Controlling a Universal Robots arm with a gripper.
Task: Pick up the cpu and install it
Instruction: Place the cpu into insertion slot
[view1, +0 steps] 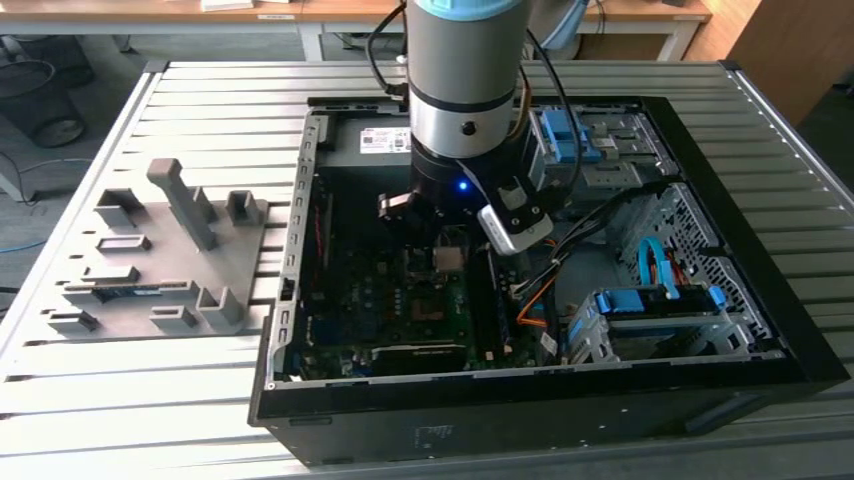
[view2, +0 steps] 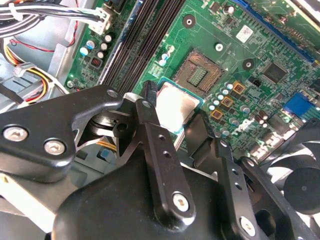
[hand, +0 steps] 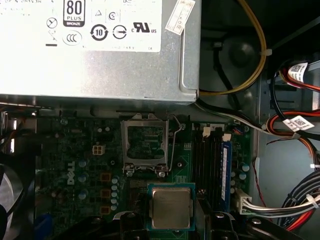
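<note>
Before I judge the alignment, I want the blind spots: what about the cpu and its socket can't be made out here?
1. Underside of the cpu: faces away from both wrist views.
2. Part of its edge, second wrist view: covered by the fingers of the gripper.
3. Contacts in the socket, first wrist view: too small.
4. The cpu's height above the socket: cannot tell from these angles.
</note>
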